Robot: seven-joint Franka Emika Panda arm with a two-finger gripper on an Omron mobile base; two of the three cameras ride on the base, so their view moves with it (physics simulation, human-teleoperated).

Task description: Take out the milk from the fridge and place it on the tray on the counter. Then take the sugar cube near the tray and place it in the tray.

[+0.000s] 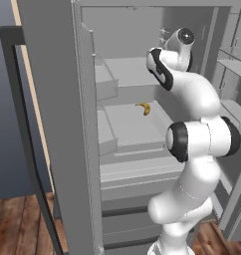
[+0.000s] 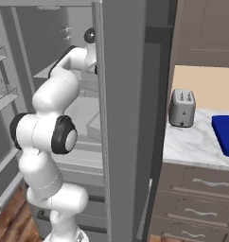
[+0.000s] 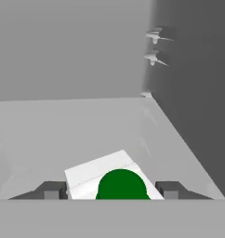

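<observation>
With the arm reaching deep into the open fridge [image 1: 142, 124], this is step one, fetching the milk [image 3: 109, 174], and the grasp looks about to happen rather than done. Nearest in the hand view, the gripper [image 3: 106, 190] has its two dark fingertips [image 3: 51, 190] spread wide, one on each side of the carton, apparently clear of its walls, though the bottom edge crops the contact zone so that is a guess. Milk sits upright on a grey upper shelf, green cap pointing up toward the camera, long axis vertical, white top running away from the lens toward the back wall. Next move likely calls for closing the jaws squarely on the carton sides, maybe settling a bit lower first, then lifting straight and backing out without clipping the shelf or door edge. Farther off, a banana [image 1: 144, 108] lies on a lower shelf. Beyond the fridge, the right base view shows the counter [image 2: 192, 142] with a toaster [image 2: 181, 108] and the blue tray [image 2: 225, 134] at the far right edge, well apart from the fridge.
</observation>
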